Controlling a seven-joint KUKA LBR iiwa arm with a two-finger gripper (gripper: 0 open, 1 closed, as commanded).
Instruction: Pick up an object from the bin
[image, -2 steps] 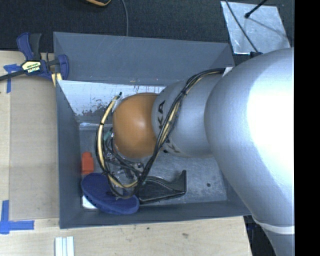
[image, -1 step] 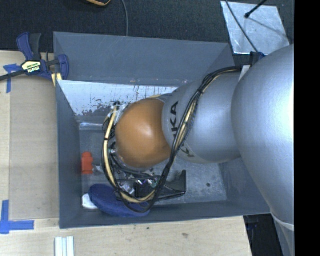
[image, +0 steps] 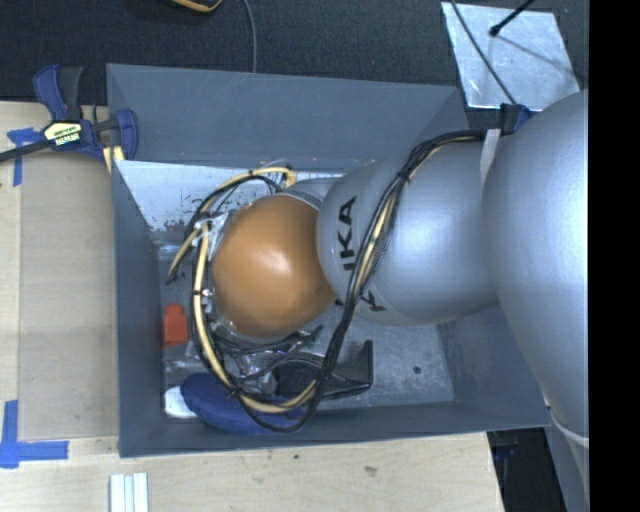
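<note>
Blocking much of the bin (image: 300, 110), the orange wrist cover (image: 265, 265) hides most of the claw (image: 252, 362), so its state cannot be told. A blue lump (image: 232, 412) and a red block (image: 175, 325) peek out beside it.

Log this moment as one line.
stage: arm down in bin | nearby: orange block, blue object, black part | hold: cannot tell

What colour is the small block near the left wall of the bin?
The block is orange-red, plainest in the camera view.
</note>
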